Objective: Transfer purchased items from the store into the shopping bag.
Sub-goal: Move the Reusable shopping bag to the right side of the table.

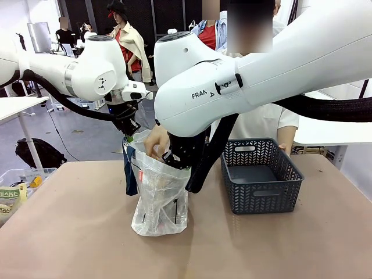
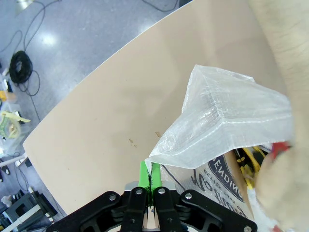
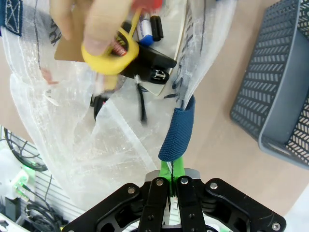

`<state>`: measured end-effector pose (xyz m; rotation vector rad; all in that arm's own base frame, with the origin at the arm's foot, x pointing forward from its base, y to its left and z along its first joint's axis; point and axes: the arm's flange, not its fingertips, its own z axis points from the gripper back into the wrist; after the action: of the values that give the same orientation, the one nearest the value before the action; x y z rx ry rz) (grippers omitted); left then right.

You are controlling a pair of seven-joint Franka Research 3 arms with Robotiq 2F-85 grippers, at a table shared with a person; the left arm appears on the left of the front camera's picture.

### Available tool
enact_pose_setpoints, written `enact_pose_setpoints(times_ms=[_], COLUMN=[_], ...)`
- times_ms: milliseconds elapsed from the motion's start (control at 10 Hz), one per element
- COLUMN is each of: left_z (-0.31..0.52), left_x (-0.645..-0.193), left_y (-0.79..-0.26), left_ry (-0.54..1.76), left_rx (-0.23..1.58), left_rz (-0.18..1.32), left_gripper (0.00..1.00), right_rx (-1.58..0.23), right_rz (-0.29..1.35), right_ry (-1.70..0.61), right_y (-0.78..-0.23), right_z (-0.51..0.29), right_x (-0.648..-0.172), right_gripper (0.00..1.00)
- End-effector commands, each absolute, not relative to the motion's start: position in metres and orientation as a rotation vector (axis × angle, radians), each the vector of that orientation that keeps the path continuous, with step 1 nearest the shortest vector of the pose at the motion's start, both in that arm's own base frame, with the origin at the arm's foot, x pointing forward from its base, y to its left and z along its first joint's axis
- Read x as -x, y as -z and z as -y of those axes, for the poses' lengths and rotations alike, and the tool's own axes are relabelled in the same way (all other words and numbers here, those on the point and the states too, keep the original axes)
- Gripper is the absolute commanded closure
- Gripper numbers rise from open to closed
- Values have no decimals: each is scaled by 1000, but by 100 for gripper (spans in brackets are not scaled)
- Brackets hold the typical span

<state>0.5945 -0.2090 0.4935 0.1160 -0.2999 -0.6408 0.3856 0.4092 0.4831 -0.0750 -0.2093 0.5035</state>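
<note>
The shopping bag [image 1: 160,197], translucent and crinkly with navy straps, stands on the table at the centre. My left gripper [image 1: 129,131] is shut on the bag's left rim; the left wrist view shows the green pads [image 2: 145,171] pinching the whitish film of the bag [image 2: 227,116]. My right gripper [image 1: 174,158] is shut on the navy strap handle [image 3: 177,130] at the bag's right side, its tips [image 3: 171,174] pressed together. Between them a person's hand [image 1: 156,142] reaches into the mouth, holding a yellow item [image 3: 108,57] over dark packaged goods inside.
A dark grey perforated basket [image 1: 261,200] stands on the table to the right of the bag, with nothing in it that I can see, and appears in the right wrist view [image 3: 275,87]. A clear bin with packets [image 1: 17,183] sits at the table's left edge. The person stands at the far side.
</note>
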Motion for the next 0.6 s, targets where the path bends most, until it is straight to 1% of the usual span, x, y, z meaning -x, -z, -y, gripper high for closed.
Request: enact_pose_setpoints(times_ms=[0,200,300,400,500], left_z=[207,209,217,224,226], left_x=[-595,-595,-592,-591,-594], left_y=[-495,-494,-495,-496,-498], left_ry=[639,641,688,727,714], left_rx=[-118,-116,-72,-23,-10], left_rz=[302,300,281,244,234], left_gripper=[100,100,100,100,100], right_rx=[68,68,75,100,116], right_rz=[214,214,209,209,207], right_ry=[-499,-499,-504,-572,-634], right_y=[-481,-481,-483,-485,-486], right_z=[-406,-406,-409,-421,-431], right_x=[-383,-383,-386,-386,-387], right_gripper=[100,100,100,100,100])
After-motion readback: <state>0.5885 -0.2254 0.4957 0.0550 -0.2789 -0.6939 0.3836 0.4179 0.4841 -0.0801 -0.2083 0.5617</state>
